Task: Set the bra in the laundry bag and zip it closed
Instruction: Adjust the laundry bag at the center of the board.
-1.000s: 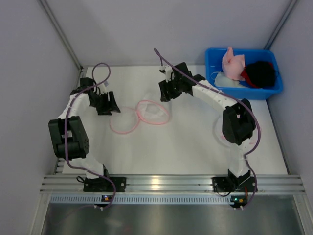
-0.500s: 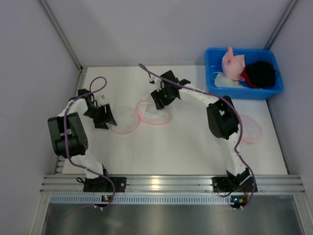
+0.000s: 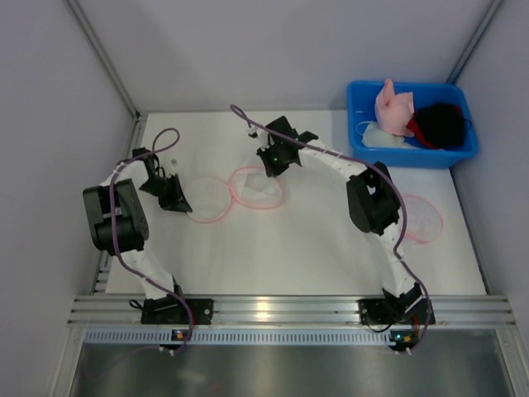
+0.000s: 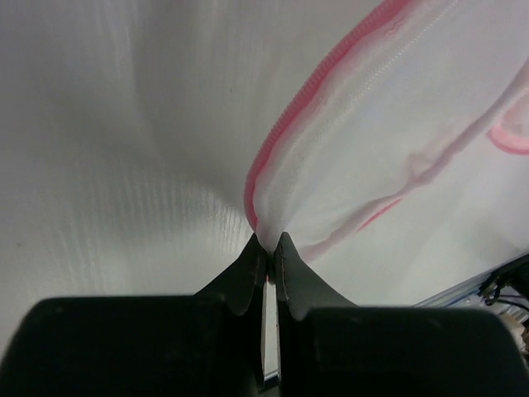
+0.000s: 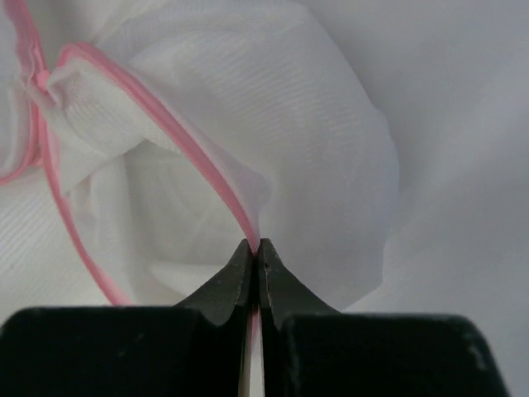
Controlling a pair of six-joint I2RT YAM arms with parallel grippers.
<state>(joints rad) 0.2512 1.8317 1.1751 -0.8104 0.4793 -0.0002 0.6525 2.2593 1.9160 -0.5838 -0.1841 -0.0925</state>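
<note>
Two grippers meet at the laundry bag, which lies mid-table on the white table in the top view: the left gripper at its left edge, the right gripper at its far side. The bra sits in the blue bin at the far right corner, well apart from the bag.

At the left wrist, the jaws are pinched together on the bag's pink rim.

At the right wrist, the jaws are likewise clamped on the pink rim, with mesh bunched beyond them.
</note>
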